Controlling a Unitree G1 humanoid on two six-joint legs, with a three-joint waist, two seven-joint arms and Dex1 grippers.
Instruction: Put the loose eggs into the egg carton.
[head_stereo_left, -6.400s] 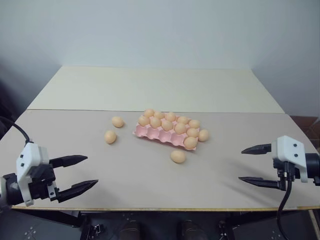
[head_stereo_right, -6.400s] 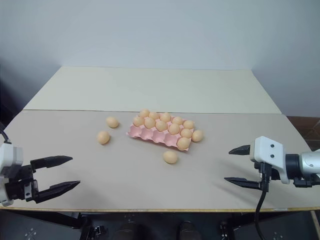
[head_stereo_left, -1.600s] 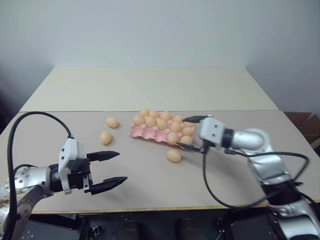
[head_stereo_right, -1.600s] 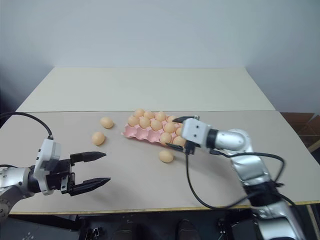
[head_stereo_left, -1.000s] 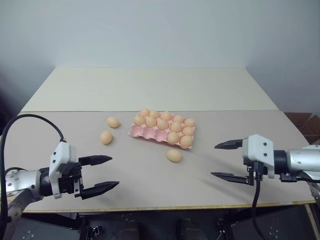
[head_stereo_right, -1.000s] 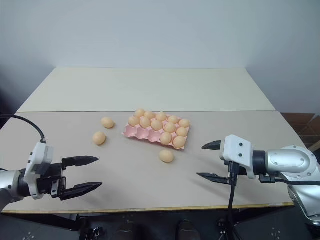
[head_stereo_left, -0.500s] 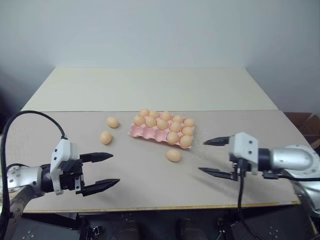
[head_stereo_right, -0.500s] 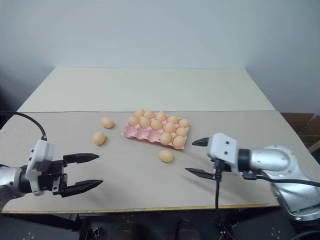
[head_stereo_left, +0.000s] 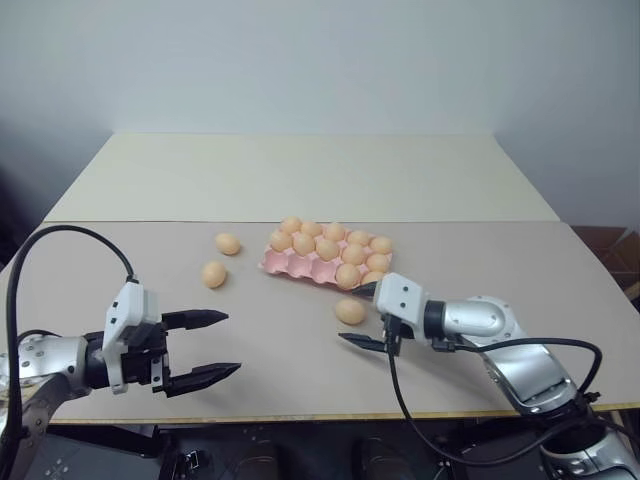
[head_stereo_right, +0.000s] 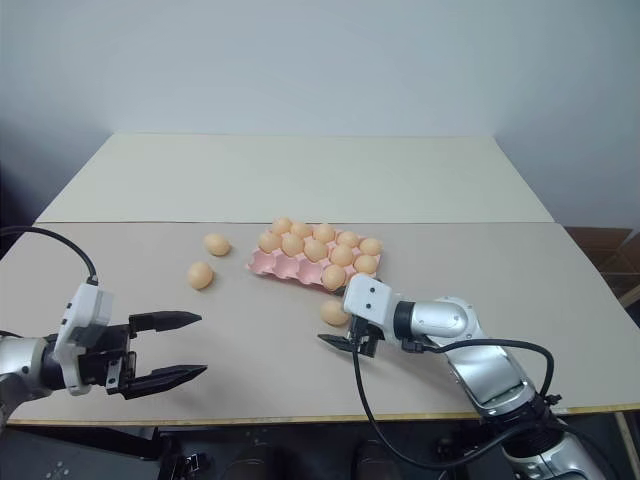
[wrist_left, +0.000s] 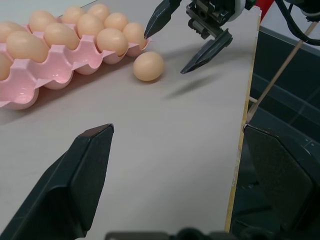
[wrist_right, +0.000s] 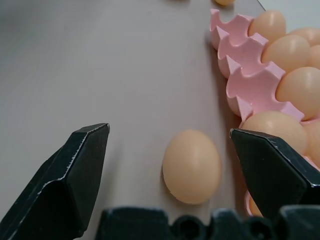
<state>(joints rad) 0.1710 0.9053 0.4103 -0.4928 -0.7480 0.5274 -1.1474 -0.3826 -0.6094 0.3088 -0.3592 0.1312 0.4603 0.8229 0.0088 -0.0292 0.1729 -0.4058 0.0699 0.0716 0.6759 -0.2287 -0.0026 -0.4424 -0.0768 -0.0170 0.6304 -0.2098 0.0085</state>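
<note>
The pink egg carton (head_stereo_left: 300, 267) lies mid-table, several eggs sitting in its cups. One loose egg (head_stereo_left: 350, 311) rests on the table just in front of the carton's near right corner. My right gripper (head_stereo_left: 352, 315) is open, low over the table, with a finger on each side of that egg (wrist_right: 191, 165), not touching it. Two more loose eggs (head_stereo_left: 228, 243) (head_stereo_left: 213, 274) lie left of the carton. At the near left my left gripper (head_stereo_left: 232, 343) hovers open and empty, well apart from the eggs.
The table's front edge (head_stereo_left: 320, 412) runs just below both grippers. A paler tabletop (head_stereo_left: 300, 175) extends behind the carton. A black cable (head_stereo_left: 420, 410) hangs from the right wrist past the front edge.
My right gripper has swept left and down from the table's right side to the egg in front of the carton, staying open. The left gripper has shifted a little right, toward the middle.
</note>
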